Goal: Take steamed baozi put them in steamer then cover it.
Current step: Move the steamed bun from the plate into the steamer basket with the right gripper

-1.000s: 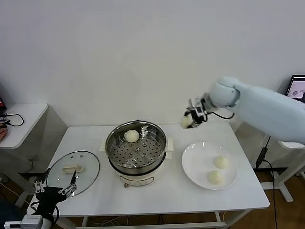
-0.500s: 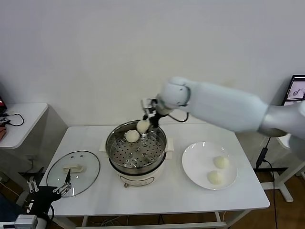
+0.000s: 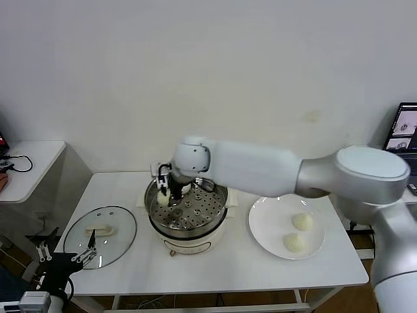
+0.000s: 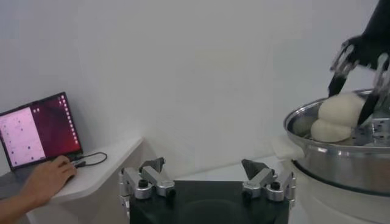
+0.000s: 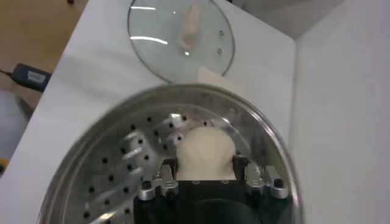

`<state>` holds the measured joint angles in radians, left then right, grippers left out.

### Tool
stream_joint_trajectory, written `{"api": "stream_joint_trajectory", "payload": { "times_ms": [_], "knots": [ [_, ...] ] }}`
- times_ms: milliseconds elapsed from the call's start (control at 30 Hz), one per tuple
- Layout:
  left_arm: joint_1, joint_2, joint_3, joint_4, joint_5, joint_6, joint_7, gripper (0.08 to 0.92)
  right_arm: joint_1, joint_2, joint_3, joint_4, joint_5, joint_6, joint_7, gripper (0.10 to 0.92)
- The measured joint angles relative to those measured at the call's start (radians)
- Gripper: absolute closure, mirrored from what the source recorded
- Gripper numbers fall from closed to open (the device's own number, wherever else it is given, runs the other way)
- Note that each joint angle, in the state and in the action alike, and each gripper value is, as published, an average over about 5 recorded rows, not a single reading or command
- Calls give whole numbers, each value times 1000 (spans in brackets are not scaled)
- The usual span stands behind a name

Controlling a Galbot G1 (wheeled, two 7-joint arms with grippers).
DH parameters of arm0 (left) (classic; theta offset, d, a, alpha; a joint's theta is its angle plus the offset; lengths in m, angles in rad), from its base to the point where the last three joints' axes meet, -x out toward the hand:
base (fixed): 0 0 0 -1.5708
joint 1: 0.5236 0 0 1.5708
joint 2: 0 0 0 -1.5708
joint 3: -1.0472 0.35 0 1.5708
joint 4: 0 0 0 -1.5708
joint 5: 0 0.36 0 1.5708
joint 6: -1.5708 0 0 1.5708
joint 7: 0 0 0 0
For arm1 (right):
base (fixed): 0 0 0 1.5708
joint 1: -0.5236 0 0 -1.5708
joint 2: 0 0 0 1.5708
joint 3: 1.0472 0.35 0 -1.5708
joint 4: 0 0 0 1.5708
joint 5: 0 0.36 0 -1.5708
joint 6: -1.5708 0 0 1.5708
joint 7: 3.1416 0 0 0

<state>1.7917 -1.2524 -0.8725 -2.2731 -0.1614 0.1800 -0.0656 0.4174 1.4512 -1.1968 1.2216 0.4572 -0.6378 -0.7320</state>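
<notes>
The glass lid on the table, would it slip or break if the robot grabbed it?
Probably breakable: the lid looks like clear glass, so a drop could crack it. Its smooth dome seems slippery, but the oblong handle on top likely gives the tool a safer place to hold.

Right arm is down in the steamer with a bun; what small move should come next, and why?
Probably open the right gripper to release the baozi: it sits low over the perforated tray inside the steamer, beside the bun already there, fingers closed on it.
</notes>
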Motion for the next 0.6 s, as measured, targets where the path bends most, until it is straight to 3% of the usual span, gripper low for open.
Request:
{"api": "stream_joint_trajectory", "payload": {
  "times_ms": [467,600],
  "knots": [
    [-10,3,6,10,-1,0,0,177,-34,41,-3,-42,-20,-21,12,405],
    [-9,2,7,10,-1,0,0,177,-32,41,0,-43,-27,-19,4,332]
  ]
}}
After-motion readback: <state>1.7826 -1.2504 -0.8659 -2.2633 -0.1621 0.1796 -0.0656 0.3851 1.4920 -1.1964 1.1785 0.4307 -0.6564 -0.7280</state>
